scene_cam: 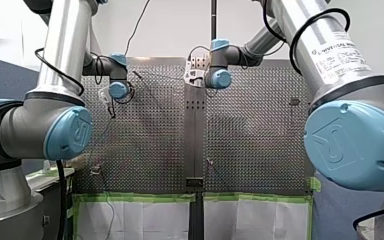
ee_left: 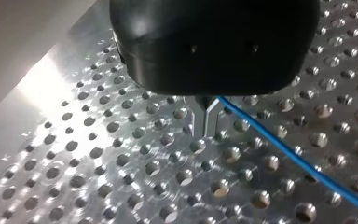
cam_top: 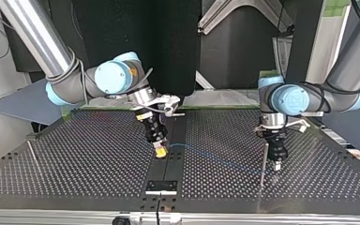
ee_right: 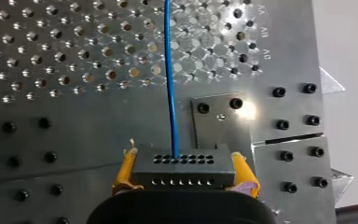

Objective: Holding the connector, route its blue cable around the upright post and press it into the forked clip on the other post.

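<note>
My right wrist view shows the grip most clearly. My right gripper (ee_right: 184,161) is clamped on the dark grey rectangular connector (ee_right: 182,169) with its rows of small holes, a yellow pad (ee_right: 127,169) on either side. The thin blue cable (ee_right: 170,84) leaves the connector's face straight ahead over the perforated metal table (ee_right: 51,56).

The top view adds the cable's course. It runs low across the table from the connector to the foot of the thin upright metal post (cam_top: 264,161). Whether it bends round the post or only lies against it, I cannot tell.

My left gripper (cam_top: 277,163) hangs straight down just beside the post, on the side away from the connector. In my left wrist view the cable passes close beside its tip and slants away. I cannot tell whether that gripper is parted or closed.

My right arm slants its gripper down toward the post's side, well apart from the post.

A second thin rod (cam_top: 32,152) stands far from the post, beyond the connector. Its top is too small to read. A black plate (cam_top: 161,186) lies at the table's edge, nearer the connector than the post.
</note>
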Motion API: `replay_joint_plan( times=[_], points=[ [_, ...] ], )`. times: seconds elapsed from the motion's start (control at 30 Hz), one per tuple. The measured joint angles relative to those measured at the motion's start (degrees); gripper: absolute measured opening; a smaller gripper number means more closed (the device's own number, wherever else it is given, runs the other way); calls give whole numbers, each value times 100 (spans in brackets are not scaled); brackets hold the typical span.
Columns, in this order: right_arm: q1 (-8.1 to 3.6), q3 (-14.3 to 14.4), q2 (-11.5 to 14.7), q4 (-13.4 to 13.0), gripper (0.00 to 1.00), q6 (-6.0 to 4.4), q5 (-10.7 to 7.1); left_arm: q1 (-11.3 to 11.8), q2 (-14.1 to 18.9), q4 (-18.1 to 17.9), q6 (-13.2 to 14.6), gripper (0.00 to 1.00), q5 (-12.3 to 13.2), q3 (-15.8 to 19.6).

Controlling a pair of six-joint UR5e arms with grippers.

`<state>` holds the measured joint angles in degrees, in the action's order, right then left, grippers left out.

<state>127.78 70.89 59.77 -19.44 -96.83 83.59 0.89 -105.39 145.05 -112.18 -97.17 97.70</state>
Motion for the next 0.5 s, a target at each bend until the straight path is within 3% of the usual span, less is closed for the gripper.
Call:
replay_joint_plan(
  times=[0.2, 0.5],
  points=[
    [0, 7, -27, 104, 0, 58, 8, -44, -4, -2, -12, 0, 77, 1],
    [-2, 223, -46, 116, 0, 133, 21, -107, -9, -44, 327, 0, 262, 1]
  ],
)
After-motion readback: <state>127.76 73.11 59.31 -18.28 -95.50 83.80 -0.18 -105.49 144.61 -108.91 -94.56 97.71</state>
